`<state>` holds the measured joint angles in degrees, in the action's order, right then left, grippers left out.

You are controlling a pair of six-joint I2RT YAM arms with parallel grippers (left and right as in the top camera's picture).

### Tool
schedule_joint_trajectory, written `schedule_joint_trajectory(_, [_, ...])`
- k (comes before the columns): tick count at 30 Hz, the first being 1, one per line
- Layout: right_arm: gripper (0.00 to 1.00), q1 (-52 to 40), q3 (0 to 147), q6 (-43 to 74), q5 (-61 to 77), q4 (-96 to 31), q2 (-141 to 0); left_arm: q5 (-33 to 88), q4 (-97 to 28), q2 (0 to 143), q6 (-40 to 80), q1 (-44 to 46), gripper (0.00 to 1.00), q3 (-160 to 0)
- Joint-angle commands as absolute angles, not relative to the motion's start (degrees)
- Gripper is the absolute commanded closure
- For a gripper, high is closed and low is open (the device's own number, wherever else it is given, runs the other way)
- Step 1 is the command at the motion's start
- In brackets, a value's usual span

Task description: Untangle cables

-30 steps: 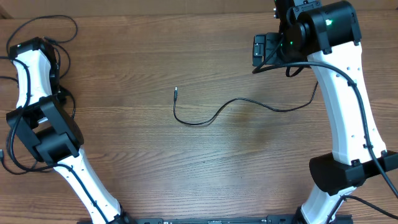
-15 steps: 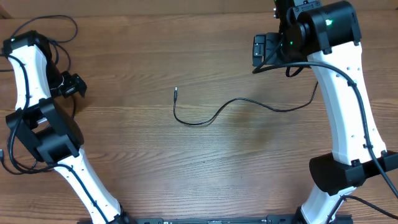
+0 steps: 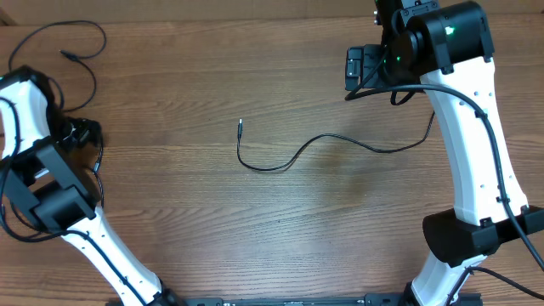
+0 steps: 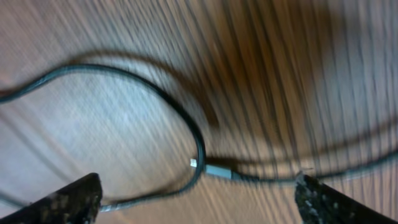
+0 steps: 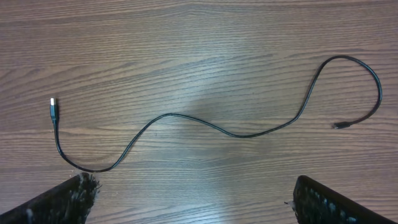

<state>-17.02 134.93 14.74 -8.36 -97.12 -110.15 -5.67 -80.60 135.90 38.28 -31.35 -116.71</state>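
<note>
One thin black cable (image 3: pixel 340 138) lies alone in a shallow wave across the middle of the table, with a plug (image 3: pixel 240 126) at its left end. In the right wrist view the same cable (image 5: pixel 186 118) runs from a silvery-tipped plug (image 5: pixel 53 106) to a small plug (image 5: pixel 339 126). My right gripper (image 5: pixel 199 205) hangs open above it and holds nothing. A second cable (image 3: pixel 93 64) loops at the table's far left corner. In the blurred left wrist view, this cable (image 4: pixel 155 93) curls under my open left gripper (image 4: pixel 199 202), its plug (image 4: pixel 217 170) between the fingers but not gripped.
My left arm (image 3: pixel 42 187) stands along the left table edge, with thicker black arm wiring beside it. The right arm (image 3: pixel 467 144) rises along the right side. Bare wood (image 3: pixel 280 221) spreads in front of the middle cable.
My left gripper has opened and moved only a little. The cable end it was at now lies loose on the table. The right arm has not moved.
</note>
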Motion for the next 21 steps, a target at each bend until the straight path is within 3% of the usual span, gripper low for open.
schedule_joint_trajectory(1, [0.0, -17.17, 134.96, 14.5, -8.97, -96.99, -108.71, -1.5, -77.58, 135.72, 37.98, -31.94, 0.08, -114.04])
schedule_joint_trajectory(7, [0.0, -17.17, 134.93, 14.5, -8.97, -96.99, -108.71, 1.1, -69.87, 135.72, 34.63, -31.35, 0.07, -108.36])
schedule_joint_trajectory(10, [0.0, -17.17, 134.93, 14.5, -8.97, -96.99, -108.71, 1.06, -67.46, 135.72, 34.46, -31.38, 0.33, -106.96])
schedule_joint_trajectory(12, [0.0, -17.17, 134.93, 14.5, -8.97, -96.97, -108.71, 1.1, -65.73, 135.72, 33.28, -31.38, 0.62, -106.98])
schedule_joint_trajectory(14, [0.0, -17.17, 134.93, 14.5, -8.97, -96.99, -108.71, 1.08, -64.6, 135.72, 31.88, -31.38, 0.78, -107.07])
schedule_joint_trajectory(15, [0.0, -17.17, 134.96, 14.5, -8.97, -96.99, -108.71, 1.06, -64.38, 135.72, 30.96, -31.38, 0.91, -107.26])
schedule_joint_trajectory(16, [0.0, -17.17, 134.96, 14.5, -8.97, -96.99, -108.71, 0.91, -64.25, 135.72, 30.55, -31.44, 0.96, -107.53])
schedule_joint_trajectory(21, [0.0, -17.17, 134.96, 14.5, -8.97, -96.99, -108.71, 0.01, -65.71, 135.52, 28.14, -31.59, 0.96, -112.36])
